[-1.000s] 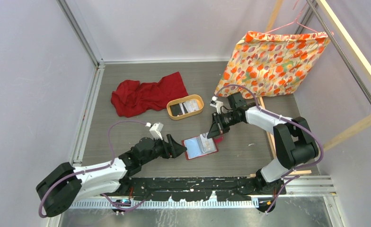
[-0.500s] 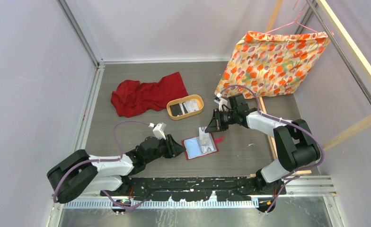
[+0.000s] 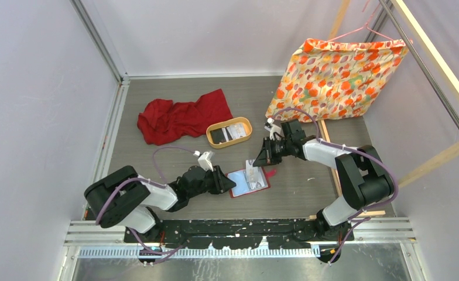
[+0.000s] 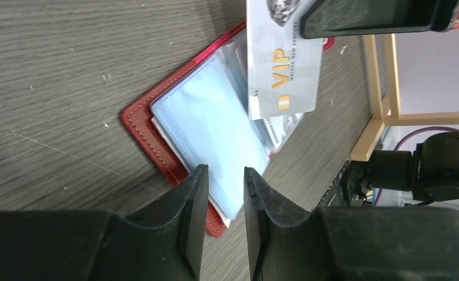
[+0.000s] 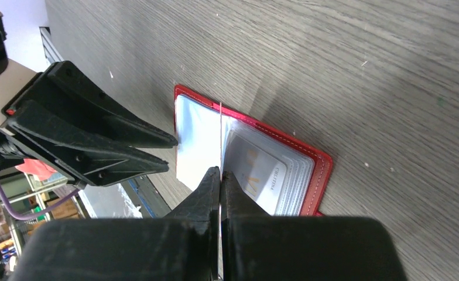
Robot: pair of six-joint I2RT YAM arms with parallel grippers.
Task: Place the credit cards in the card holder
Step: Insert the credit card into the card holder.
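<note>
The card holder [image 3: 259, 182] lies open on the grey table [image 3: 157, 158] near the middle of the overhead view, its red cover down and its pale blue pockets up; the snap tab juts out at its 2 o'clock corner. The right gripper [image 3: 257, 161] comes in from 2 o'clock and is clamped flat on one credit card [image 3: 252, 171]; the card stands on edge over the fold of the holder. From the left wrist it shows a pale face with "VIP" in gold [image 4: 283, 76]; from the right wrist it is only a thin line [image 5: 221, 132] running out of the closed fingers [image 5: 209, 193] toward the fold. Whether its far edge has entered a pocket cannot be told. A printed card [image 5: 261, 175] already sits in a clear pocket on the holder's right half.

The left gripper [image 3: 229, 183] reaches in from 9 o'clock, low over the holder's left edge; its fingers [image 4: 193, 216] stand a narrow slot apart with nothing between them, the blue pocket showing through the gap; whether they touch the holder cannot be told.

At 11 o'clock from the holder an oval tan tray [image 3: 211, 140] holds more cards [image 3: 235, 131]; just beyond it at 10 o'clock lies a crumpled red cloth [image 3: 180, 117]; at 2 o'clock a floral fabric piece [image 3: 338, 70] hangs from a pink hanger [image 3: 362, 30].
</note>
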